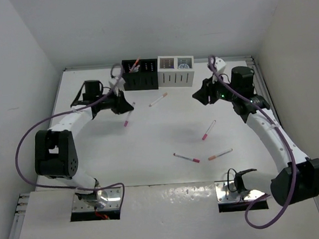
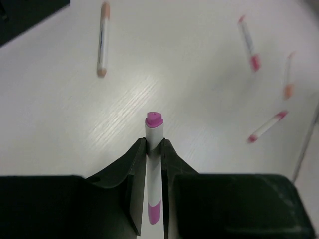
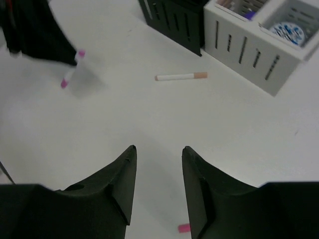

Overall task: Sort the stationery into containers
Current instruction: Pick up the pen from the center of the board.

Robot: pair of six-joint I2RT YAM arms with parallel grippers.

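My left gripper [image 1: 125,107] is shut on a white pen with pink ends [image 1: 127,118], held above the table in front of the black organiser [image 1: 140,75]. In the left wrist view the pen [image 2: 154,127] stands pinched between the closed jaws of the left gripper [image 2: 154,143]. My right gripper [image 1: 200,96] is open and empty [image 3: 158,149], hovering in front of the white organiser [image 1: 176,78]. The white jar [image 3: 287,31] sits in that organiser's right compartment. Loose pens lie on the table: an orange-tipped one [image 1: 158,99], a pink one [image 1: 208,130], another pink one [image 1: 187,158] and an orange one [image 1: 220,154].
A red pen [image 1: 136,64] leans out of the black organiser. Both organisers stand side by side against the back wall. Side walls close in the table left and right. In the right wrist view the orange-tipped pen [image 3: 180,76] lies before the white organiser [image 3: 249,47].
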